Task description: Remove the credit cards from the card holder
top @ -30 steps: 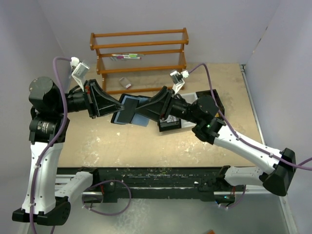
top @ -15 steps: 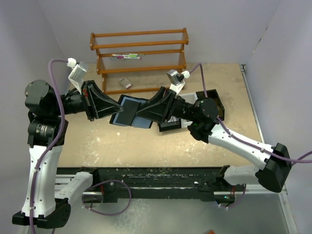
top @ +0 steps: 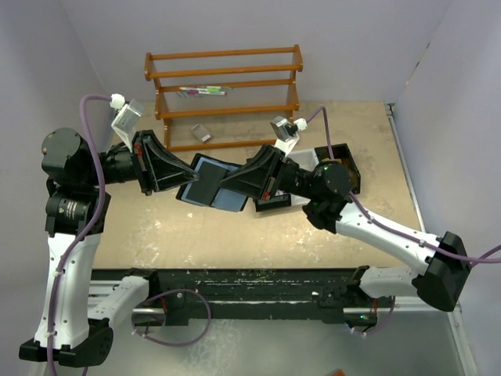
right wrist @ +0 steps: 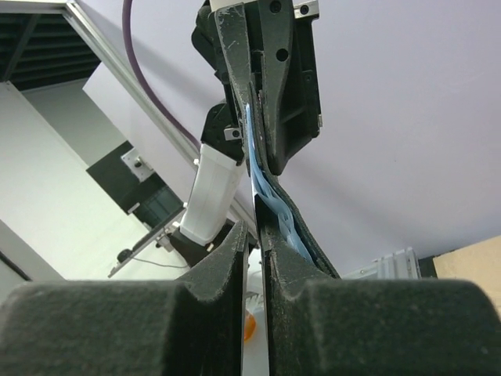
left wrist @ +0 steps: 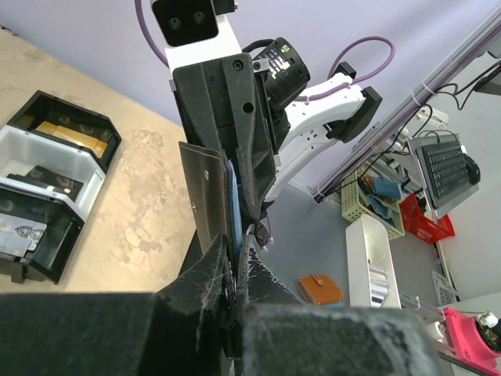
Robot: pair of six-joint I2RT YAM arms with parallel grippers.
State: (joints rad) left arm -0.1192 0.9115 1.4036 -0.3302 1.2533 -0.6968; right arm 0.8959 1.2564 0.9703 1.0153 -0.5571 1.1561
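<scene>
The card holder (top: 205, 182), black with blue-grey lining, hangs open in the air between both arms. My left gripper (top: 188, 169) is shut on its left flap; in the left wrist view that flap (left wrist: 205, 188) rises edge-on from the shut gripper (left wrist: 237, 241). My right gripper (top: 228, 186) meets the holder from the right. In the right wrist view a thin stiff sheet, by its look one of the credit cards (right wrist: 252, 176), stands out of the blue lining (right wrist: 275, 202). It runs edge-on between the nearly closed fingers of the right gripper (right wrist: 252, 229). Its colour does not show.
A black-and-white compartment tray (top: 352, 168) lies on the table just behind the right arm, and its rim (left wrist: 86, 168) shows in the left wrist view. A wooden rack (top: 223, 94) stands at the back with pens (top: 202, 91) on it and a small grey-white block (top: 201, 133).
The right gripper's jaws have closed from wide to a narrow slit at the holder's right half. The right arm shifted slightly; the left grip has not changed.
</scene>
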